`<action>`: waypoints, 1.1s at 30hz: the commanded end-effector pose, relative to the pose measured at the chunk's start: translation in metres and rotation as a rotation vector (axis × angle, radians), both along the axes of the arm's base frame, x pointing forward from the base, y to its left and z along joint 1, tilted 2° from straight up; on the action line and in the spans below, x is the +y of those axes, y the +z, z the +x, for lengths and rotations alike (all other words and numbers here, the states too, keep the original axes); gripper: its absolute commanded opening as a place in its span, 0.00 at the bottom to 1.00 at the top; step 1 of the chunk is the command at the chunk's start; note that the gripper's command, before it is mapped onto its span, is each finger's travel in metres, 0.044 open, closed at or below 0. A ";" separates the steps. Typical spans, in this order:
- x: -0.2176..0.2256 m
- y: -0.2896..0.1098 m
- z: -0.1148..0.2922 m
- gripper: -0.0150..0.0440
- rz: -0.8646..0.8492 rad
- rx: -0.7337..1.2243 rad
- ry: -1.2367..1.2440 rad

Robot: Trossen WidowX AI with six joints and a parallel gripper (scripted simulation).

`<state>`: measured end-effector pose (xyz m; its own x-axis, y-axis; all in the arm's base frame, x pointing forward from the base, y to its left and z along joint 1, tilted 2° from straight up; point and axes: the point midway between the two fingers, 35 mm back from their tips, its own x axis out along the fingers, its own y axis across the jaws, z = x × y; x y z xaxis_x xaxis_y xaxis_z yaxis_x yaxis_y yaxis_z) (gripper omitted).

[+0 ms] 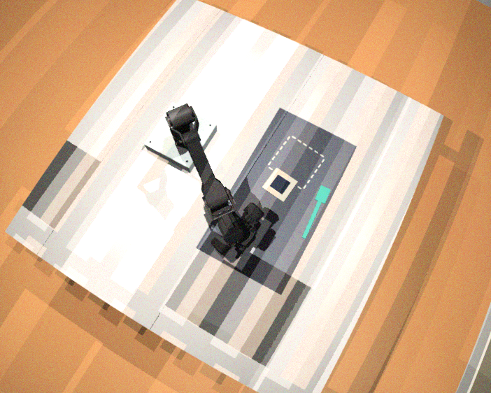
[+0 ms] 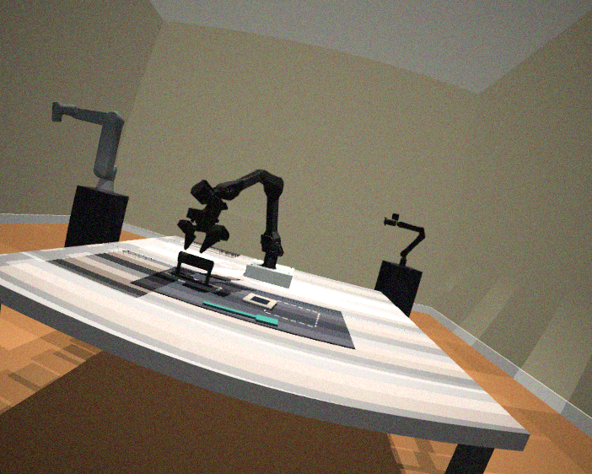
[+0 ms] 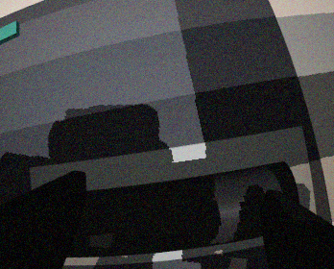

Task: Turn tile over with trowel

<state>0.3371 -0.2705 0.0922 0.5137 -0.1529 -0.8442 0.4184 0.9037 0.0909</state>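
Directly beneath my pincer [image 2: 201, 241], which hung open, a dark handle-shaped stand [image 2: 195, 268] rose from the mat [image 2: 327, 331], blocking a straight descent. Beyond it, toward the flat-lying trowel [image 1: 314, 212] and tile [image 1: 280, 184], I saw only low objects, leaving overhead passage free.
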 end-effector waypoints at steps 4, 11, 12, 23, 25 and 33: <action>0.002 -0.006 -0.005 0.76 0.109 -0.094 -0.177; 0.006 -0.010 -0.011 0.76 0.229 -0.194 -0.353; 0.007 -0.010 -0.011 0.76 0.249 -0.207 -0.377; 0.020 -0.017 -0.019 0.76 0.485 -0.349 -0.634; 0.023 -0.018 -0.021 0.76 0.530 -0.373 -0.679; 0.035 -0.022 -0.029 0.76 0.722 -0.461 -0.847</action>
<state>0.3116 -0.2409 0.0732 0.7393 -0.1629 -0.6533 0.6722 0.1227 0.7301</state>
